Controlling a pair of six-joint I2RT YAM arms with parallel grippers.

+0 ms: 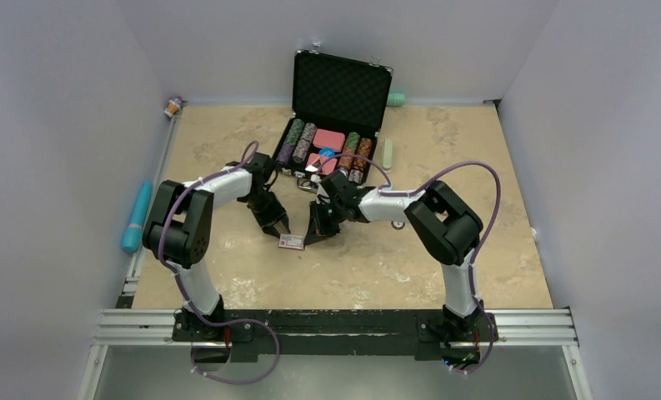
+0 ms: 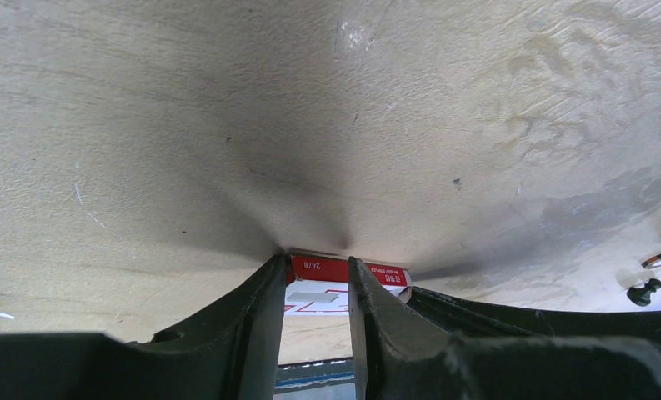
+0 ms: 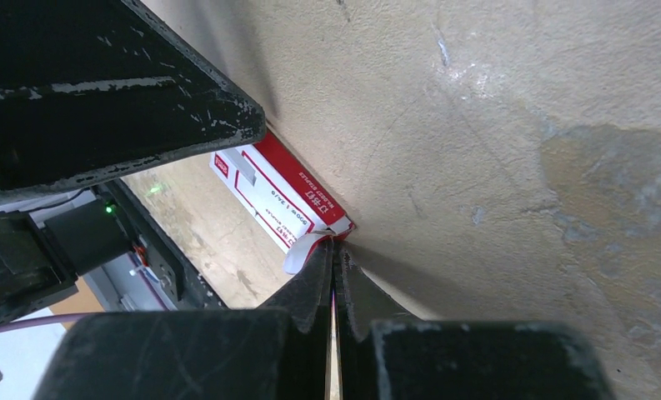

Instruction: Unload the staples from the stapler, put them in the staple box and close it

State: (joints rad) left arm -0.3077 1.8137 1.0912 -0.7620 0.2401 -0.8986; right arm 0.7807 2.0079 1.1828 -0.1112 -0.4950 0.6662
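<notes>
The small red-and-white box [image 1: 292,242] lies mid-worktop [image 1: 410,267], in front of the open black case [image 1: 342,87] at the far edge. The left gripper [image 2: 314,265] sets parted fingers on one end; whether it clamps cannot be told. The right gripper [image 3: 333,250] is clenched on the white end flap [image 3: 302,254]. The staples cannot be made out.

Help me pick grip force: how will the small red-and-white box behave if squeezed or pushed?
The box looks like thin card, so probably light and easily crushed. Its white flap curls, suggesting floppy ends. Lying flat on the table, it would likely slide, not tip.
</notes>
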